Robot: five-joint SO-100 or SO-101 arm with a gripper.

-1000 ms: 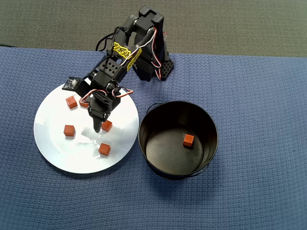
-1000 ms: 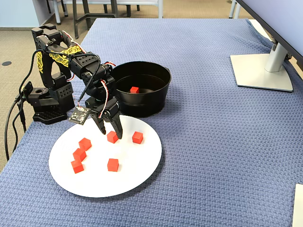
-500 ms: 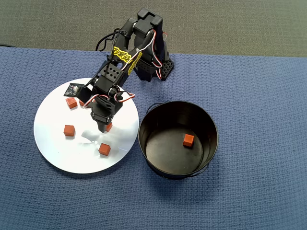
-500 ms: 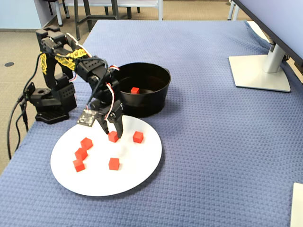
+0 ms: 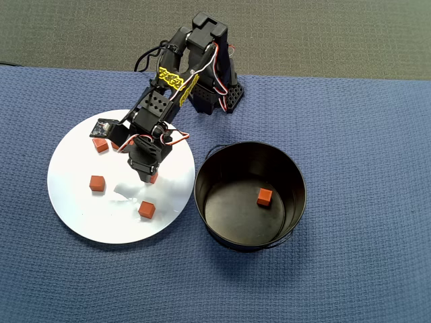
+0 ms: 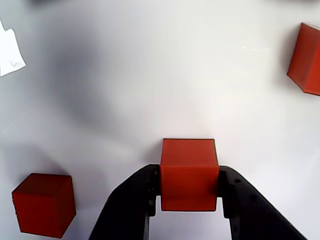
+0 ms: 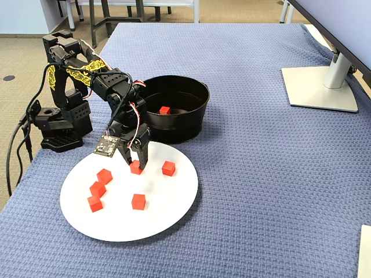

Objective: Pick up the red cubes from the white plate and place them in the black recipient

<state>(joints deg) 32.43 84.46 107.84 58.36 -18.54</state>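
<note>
On the far left of the fixed view, the arm's base [image 7: 58, 124] stands on the blue woven cloth [image 7: 261, 174], and yellow markings run along the upper links; they look like lettering, but nothing in them can be read. A small tag-like board [image 7: 108, 145] hangs beside the wrist, and its print is also too small to make out.

Just right of the base lies the white plate [image 7: 174, 197]. In the fixed view seven red cubes show in all. Three sit close together at the plate's left part [image 7: 97, 189], one lies near the plate's middle [image 7: 138, 201], and one lies toward its right edge [image 7: 168, 168]. Between these, the gripper [image 7: 135, 164] points down onto the plate, and its two black fingers [image 6: 135, 200] press against the left and right faces of a cube [image 6: 189, 172]; the wrist view shows that cube wedged between them, its base resting on the white surface. In the wrist view one loose cube [image 6: 44, 204] sits to the lower left and another [image 6: 306, 59] at the upper right edge, both apart from the fingers.

Farther right in the overhead view, the black recipient [image 5: 286, 168] stands touching or just beside the plate's rim, with one cube [image 5: 264, 196] on its dark floor. At the fixed view's right edge a grey monitor stand [image 7: 322, 87] rests on the cloth, well apart from the pot.
</note>
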